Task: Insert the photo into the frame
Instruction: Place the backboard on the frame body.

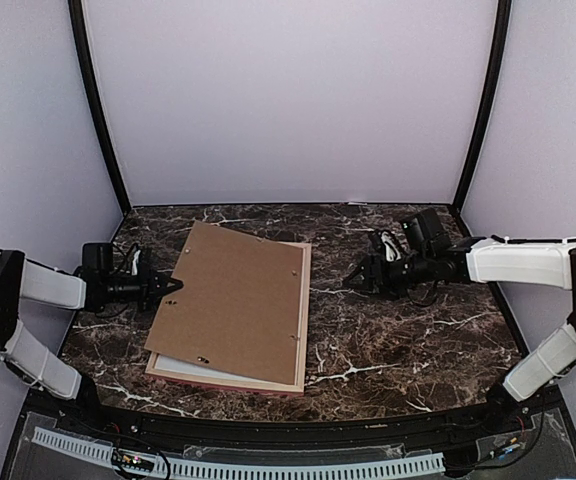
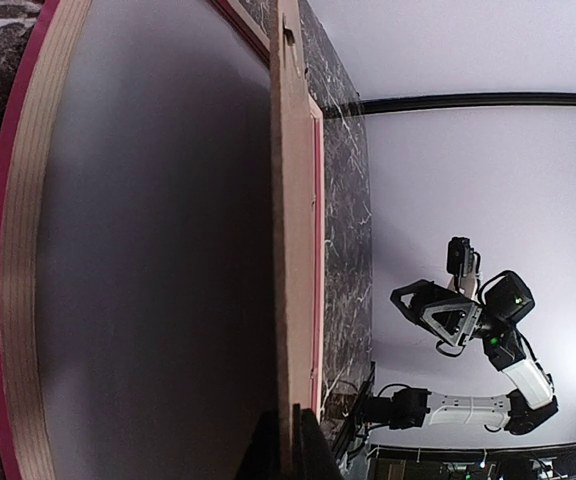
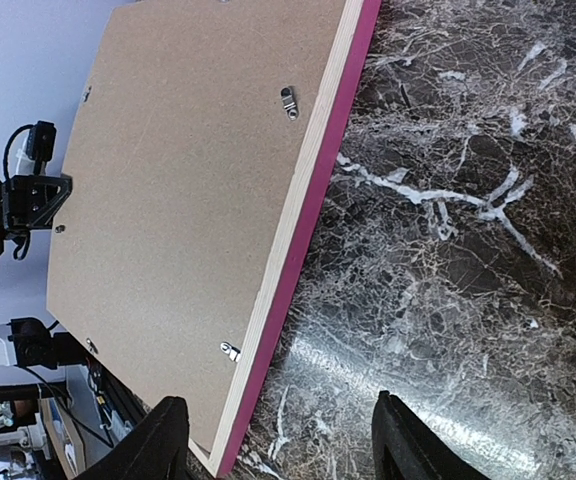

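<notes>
Photo paper like this should handle as light, thin and floppy, easy to crease and slick on its printed face. I would judge it best taken by a border edge with a shallow pinch and kept flat. No printed side shows anywhere. The only candidate is a white sheet (image 1: 180, 364) lying inside the frame under the raised board; it could be the print face down or a mat, and I cannot tell which. On the left, the left gripper (image 1: 168, 287) is closed tight on the left edge of the brown backing board (image 1: 233, 300), a stiff, light panel with small metal tabs. Its wrist view shows the fingers (image 2: 263, 455) clamped on either side of the board's edge, holding that side lifted off the frame while the far side appears to rest down. The frame (image 1: 305, 330) lies face down near the middle of the marble table (image 1: 408, 340); it is rigid and thin-railed, pink on its outer edge. To the right, the right gripper (image 1: 356, 279) hangs above bare marble near the frame's right rail, jaws roughly half spread, holding and touching nothing.
</notes>
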Robot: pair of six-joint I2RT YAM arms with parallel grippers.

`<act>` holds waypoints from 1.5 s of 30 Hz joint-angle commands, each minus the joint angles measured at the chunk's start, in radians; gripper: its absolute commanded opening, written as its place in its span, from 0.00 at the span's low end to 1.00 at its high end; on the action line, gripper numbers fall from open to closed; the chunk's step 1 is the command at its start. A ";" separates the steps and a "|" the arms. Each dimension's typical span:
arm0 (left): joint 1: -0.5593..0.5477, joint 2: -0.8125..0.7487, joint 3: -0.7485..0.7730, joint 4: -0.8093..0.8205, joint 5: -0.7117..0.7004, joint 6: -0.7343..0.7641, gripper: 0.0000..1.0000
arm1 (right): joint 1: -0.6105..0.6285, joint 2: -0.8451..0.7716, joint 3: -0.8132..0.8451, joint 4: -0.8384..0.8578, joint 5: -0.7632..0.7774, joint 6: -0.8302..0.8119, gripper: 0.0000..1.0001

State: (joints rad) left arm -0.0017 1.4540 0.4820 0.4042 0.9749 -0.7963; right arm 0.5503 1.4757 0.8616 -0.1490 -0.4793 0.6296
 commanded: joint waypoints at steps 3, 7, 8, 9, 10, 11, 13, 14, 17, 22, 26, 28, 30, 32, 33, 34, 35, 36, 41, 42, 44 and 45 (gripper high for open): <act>-0.008 0.022 0.028 -0.086 -0.050 0.075 0.02 | -0.005 0.024 -0.015 0.054 -0.022 0.005 0.64; -0.032 0.043 0.041 -0.103 -0.068 0.086 0.04 | -0.004 0.029 -0.016 0.058 -0.022 0.004 0.64; -0.036 0.052 0.042 -0.106 -0.074 0.089 0.04 | -0.004 0.030 -0.016 0.057 -0.022 0.004 0.64; -0.046 0.057 0.045 -0.106 -0.076 0.089 0.04 | -0.004 0.032 -0.016 0.058 -0.022 0.004 0.64; -0.051 0.065 0.049 -0.107 -0.082 0.091 0.04 | -0.004 0.033 -0.016 0.057 -0.022 0.004 0.64; -0.061 0.069 0.051 -0.109 -0.086 0.092 0.05 | -0.005 0.034 -0.016 0.058 -0.022 0.005 0.64; -0.076 0.078 0.057 -0.116 -0.101 0.096 0.05 | -0.005 0.039 -0.016 0.061 -0.024 0.006 0.64; -0.082 0.081 0.061 -0.122 -0.112 0.099 0.06 | -0.004 0.041 -0.016 0.061 -0.025 0.006 0.64; -0.105 0.088 0.065 -0.132 -0.134 0.101 0.10 | -0.004 0.048 -0.014 0.063 -0.027 0.004 0.64; -0.138 0.086 0.081 -0.179 -0.181 0.124 0.25 | -0.005 0.065 -0.009 0.069 -0.031 0.008 0.64; -0.158 0.086 0.105 -0.244 -0.223 0.156 0.45 | -0.004 0.078 -0.006 0.077 -0.037 0.010 0.64; -0.165 0.084 0.118 -0.277 -0.243 0.172 0.53 | -0.004 0.083 -0.006 0.080 -0.038 0.011 0.64; -0.172 0.080 0.130 -0.307 -0.262 0.186 0.61 | -0.004 0.086 -0.008 0.085 -0.040 0.011 0.63; -0.180 0.075 0.144 -0.339 -0.285 0.201 0.66 | -0.003 0.089 -0.013 0.091 -0.041 0.015 0.64; -0.182 0.073 0.153 -0.361 -0.300 0.212 0.67 | -0.003 0.090 -0.016 0.094 -0.042 0.017 0.64; -0.188 0.072 0.157 -0.371 -0.307 0.217 0.70 | -0.003 0.090 -0.020 0.098 -0.042 0.018 0.64; -0.190 0.070 0.165 -0.388 -0.320 0.226 0.70 | -0.003 0.090 -0.024 0.102 -0.042 0.021 0.64; -0.196 0.070 0.168 -0.393 -0.326 0.231 0.72 | -0.004 0.092 -0.027 0.107 -0.043 0.023 0.64; -0.215 0.073 0.202 -0.461 -0.366 0.265 0.76 | -0.003 0.098 -0.041 0.124 -0.048 0.029 0.63; -0.221 0.074 0.207 -0.476 -0.373 0.269 0.77 | -0.003 0.099 -0.044 0.127 -0.048 0.030 0.63; -0.232 0.080 0.225 -0.504 -0.389 0.283 0.78 | -0.003 0.099 -0.047 0.130 -0.047 0.030 0.63; -0.236 0.083 0.240 -0.514 -0.395 0.294 0.78 | -0.003 0.101 -0.048 0.132 -0.047 0.033 0.63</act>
State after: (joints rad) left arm -0.2203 1.5444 0.6754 -0.0120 0.6376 -0.5564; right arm 0.5507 1.5650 0.8261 -0.0658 -0.5167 0.6529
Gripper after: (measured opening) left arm 0.775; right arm 0.634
